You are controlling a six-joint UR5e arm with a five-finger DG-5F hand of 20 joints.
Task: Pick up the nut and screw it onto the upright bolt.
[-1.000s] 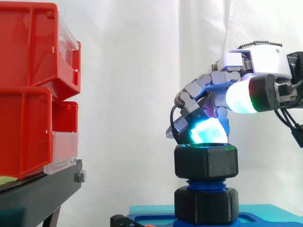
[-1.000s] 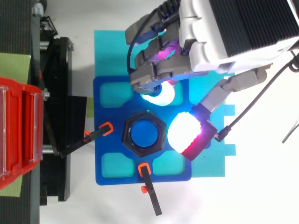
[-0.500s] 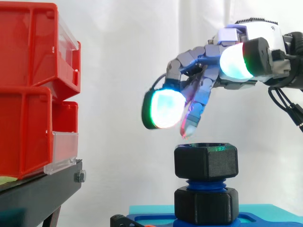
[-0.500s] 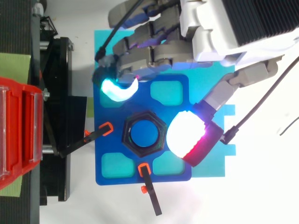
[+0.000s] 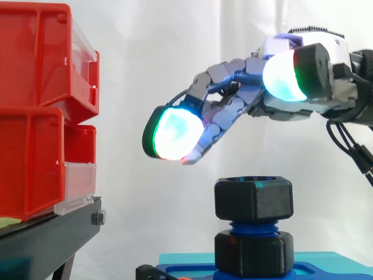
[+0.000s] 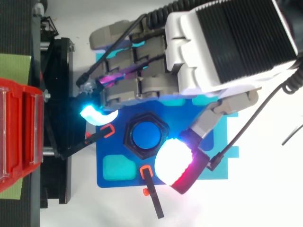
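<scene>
A black hex nut [image 5: 253,199] sits threaded on the upright blue bolt [image 5: 253,225], with a little blue thread showing above a second black hex piece [image 5: 253,252] at the bolt's foot. From above, the nut [image 6: 130,142] rings the bolt's blue top [image 6: 145,135]. My hand [image 5: 291,108] hangs above the nut without touching it. Its fingers [image 5: 218,119] stretch straight out to the left, past the nut, and the thumb's glowing pad [image 6: 171,161] hovers beside the nut. The hand is open and holds nothing.
The bolt stands on a blue fixture plate [image 6: 113,182] over a cyan base [image 5: 180,258]. Two black clamps with orange tips [image 6: 102,135] [image 6: 150,189] point at the nut. Red bins [image 5: 41,111] rest on a black stand [image 5: 52,239] at the left.
The fingers have come off the nut's top, uncurled and reached out to the left while the hand rose. The nut has stayed on the bolt.
</scene>
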